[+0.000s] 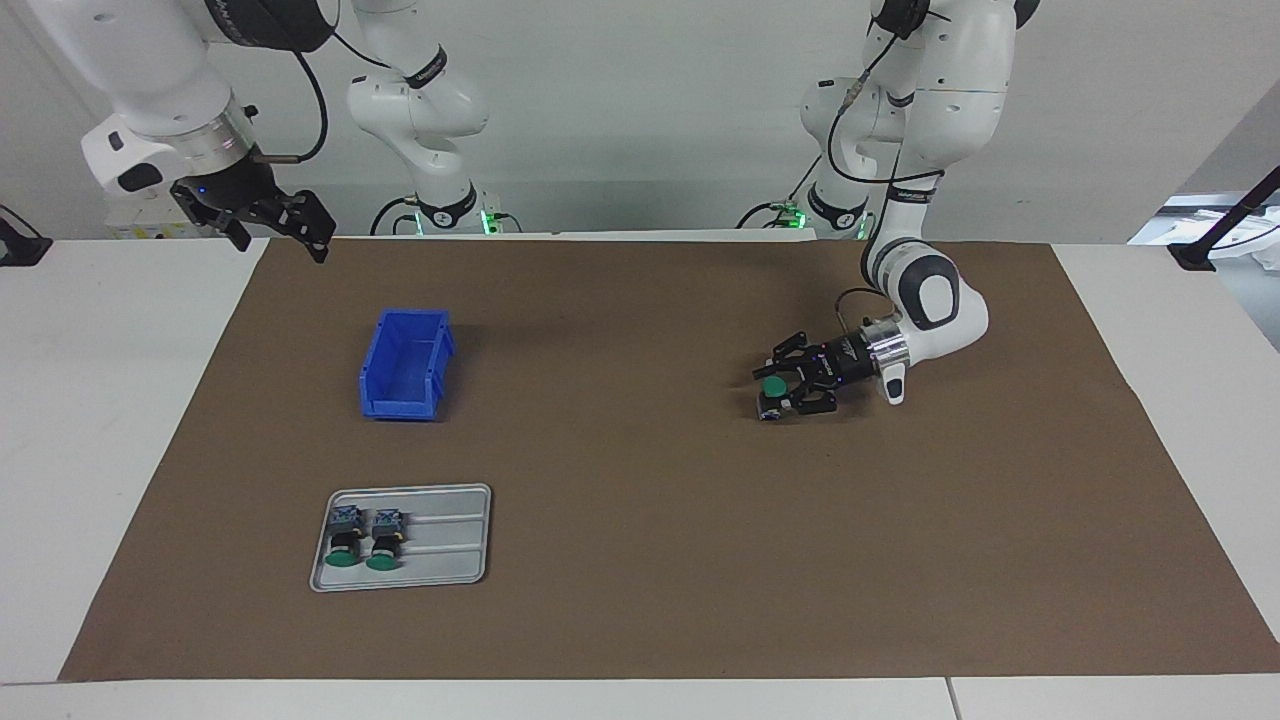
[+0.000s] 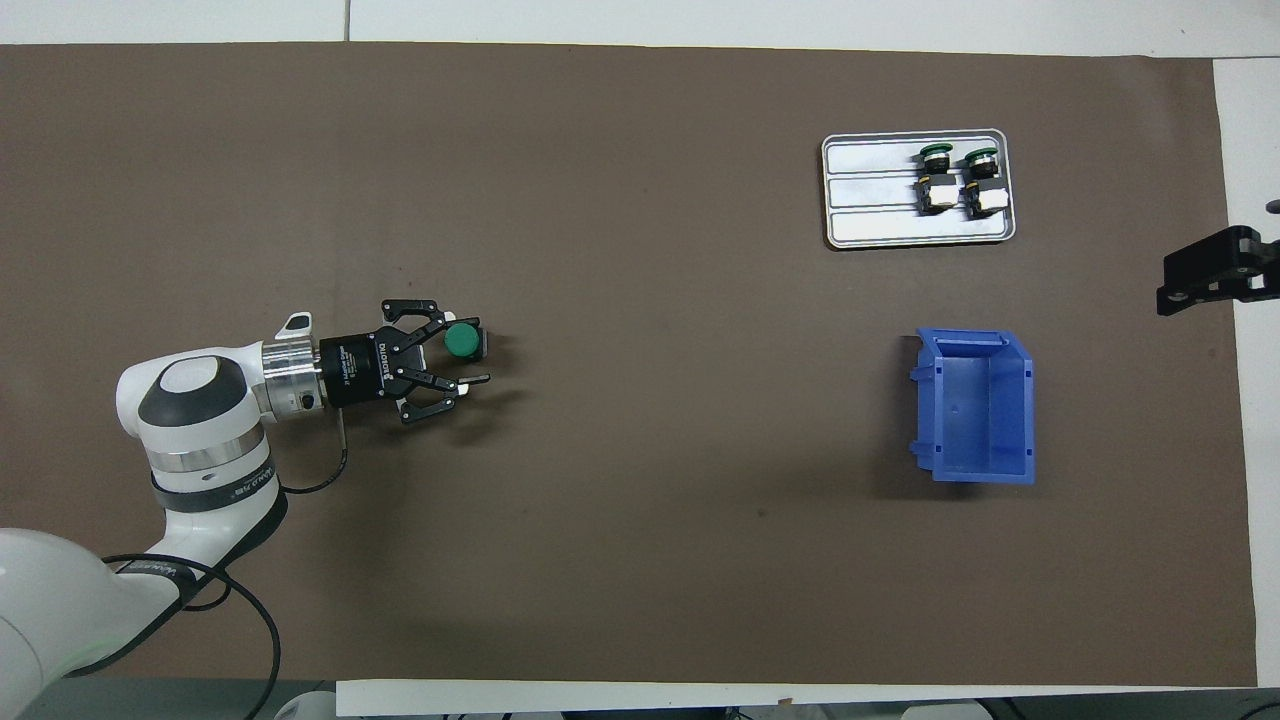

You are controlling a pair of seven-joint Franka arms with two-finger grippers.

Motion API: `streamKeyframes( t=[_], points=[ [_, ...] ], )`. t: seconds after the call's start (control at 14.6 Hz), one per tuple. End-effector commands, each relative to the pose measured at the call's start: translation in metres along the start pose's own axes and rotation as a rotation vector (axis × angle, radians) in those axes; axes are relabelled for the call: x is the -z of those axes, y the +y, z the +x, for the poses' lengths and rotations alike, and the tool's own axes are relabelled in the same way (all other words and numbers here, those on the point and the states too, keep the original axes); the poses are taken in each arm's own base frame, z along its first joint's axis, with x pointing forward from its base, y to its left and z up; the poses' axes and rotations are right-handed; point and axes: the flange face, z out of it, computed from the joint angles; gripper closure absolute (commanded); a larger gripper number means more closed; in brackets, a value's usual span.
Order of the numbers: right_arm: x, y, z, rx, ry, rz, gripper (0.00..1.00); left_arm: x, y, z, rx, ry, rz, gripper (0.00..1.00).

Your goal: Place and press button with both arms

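Observation:
One button [image 1: 772, 388] [image 2: 461, 341] stands upright on the brown mat toward the left arm's end, green cap up. My left gripper [image 1: 765, 393] [image 2: 465, 352] lies low and level around it with its fingers spread. One finger rests beside the button, and the other is apart from it. Two more buttons [image 1: 345, 540] [image 1: 383, 545] lie on their sides in a grey tray [image 1: 450, 560] [image 2: 870, 200]. My right gripper [image 1: 280, 228] [image 2: 1200, 275] hangs raised and open over the mat's edge at the right arm's end, holding nothing.
A blue bin [image 1: 405, 365] [image 2: 975, 405] stands on the mat, nearer to the robots than the tray. The brown mat [image 1: 640, 500] covers most of the white table.

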Motion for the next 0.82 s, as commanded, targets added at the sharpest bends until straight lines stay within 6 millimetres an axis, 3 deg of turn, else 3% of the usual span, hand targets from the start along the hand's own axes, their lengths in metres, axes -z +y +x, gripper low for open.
streamKeyframes(
  t=[0.0, 0.41, 0.75],
  points=[
    [-0.001, 0.003, -0.005, 0.021, -0.005, 0.013, 0.01, 0.007, -0.003, -0.003, 0.003, -0.013, -0.025, 0.00],
    [-0.001, 0.003, -0.005, 0.021, -0.005, 0.013, 0.01, 0.016, -0.002, -0.015, 0.019, -0.018, -0.042, 0.00],
    [-0.001, 0.002, -0.005, 0.021, -0.006, 0.014, 0.01, 0.027, 0.002, -0.044, -0.005, -0.016, -0.044, 0.00]
  ],
)
